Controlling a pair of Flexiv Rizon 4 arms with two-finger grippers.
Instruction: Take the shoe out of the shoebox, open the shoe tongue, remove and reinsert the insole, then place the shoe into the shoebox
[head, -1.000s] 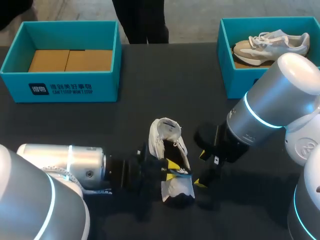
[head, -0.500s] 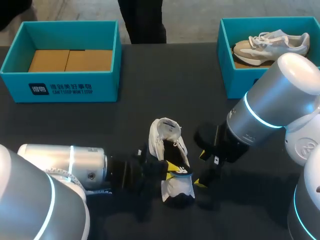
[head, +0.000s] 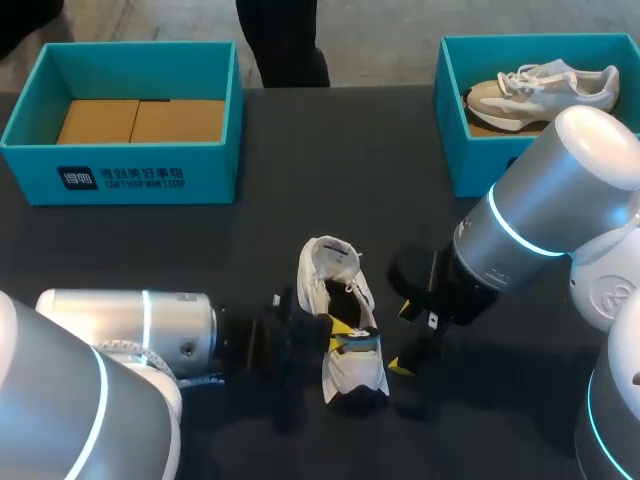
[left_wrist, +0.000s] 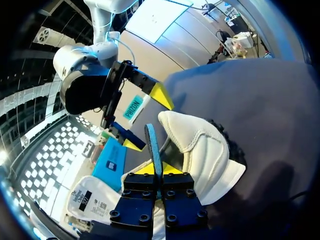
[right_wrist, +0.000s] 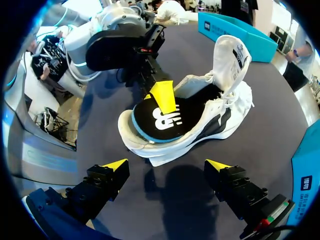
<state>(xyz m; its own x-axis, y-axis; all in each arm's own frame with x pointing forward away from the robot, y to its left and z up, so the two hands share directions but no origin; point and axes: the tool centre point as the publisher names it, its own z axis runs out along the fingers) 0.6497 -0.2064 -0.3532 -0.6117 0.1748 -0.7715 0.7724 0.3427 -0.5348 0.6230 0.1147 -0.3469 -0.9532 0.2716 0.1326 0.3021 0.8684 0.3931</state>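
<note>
surface: matte black tabletop (head: 330, 170) | far right corner: open teal cardboard box (head: 470, 160) resting on it | contents: beige-and-white laced sneaker (head: 540, 90) lying inside that box

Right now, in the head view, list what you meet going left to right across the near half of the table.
In order: left arm → white shoe → right jaws → right arm. The left jaws, shut on the insole, overlap the shoe, so they are left out.
</note>
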